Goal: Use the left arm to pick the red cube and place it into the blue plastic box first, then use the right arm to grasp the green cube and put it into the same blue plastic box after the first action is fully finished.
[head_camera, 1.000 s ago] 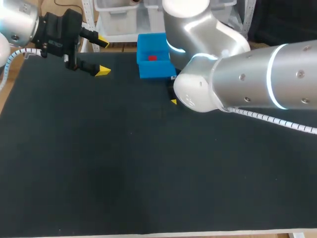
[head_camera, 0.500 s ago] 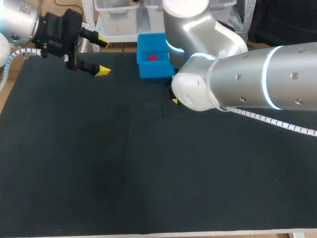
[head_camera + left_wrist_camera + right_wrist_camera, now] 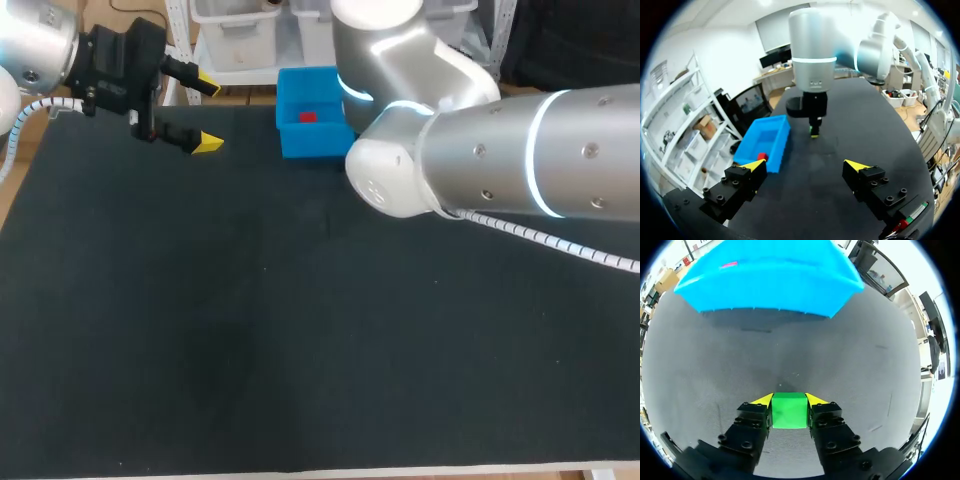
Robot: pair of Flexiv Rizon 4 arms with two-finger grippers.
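Here the left gripper (image 3: 208,113) hangs in the upper left of the head view, close to the table's far edge and left edge. Its yellow-tipped fingers are spread wide with nothing between them. The left wrist view shows that same wide gap at the left gripper (image 3: 805,165), with black table mat (image 3: 840,130) running ahead of it.

The blue plastic box (image 3: 310,140) sits at the upper middle of the head view, right by the far edge. Its open top faces up and its long axis runs roughly left to right across the frame. The red cube (image 3: 307,117) lies inside it, towards the near wall.

The right arm (image 3: 480,150) comes in from the right. Its bulky elbow covers the mat just below and right of the box, hiding its gripper in the head view.

In the right wrist view the right gripper (image 3: 789,400) is closed onto the green cube (image 3: 789,410), one finger against each side face. The cube sits square to the fingers with a flat face toward the camera. A strip of mat lies between the cube and the near wall of the box (image 3: 770,285) straight ahead. Whether the cube is touching the mat cannot be told.
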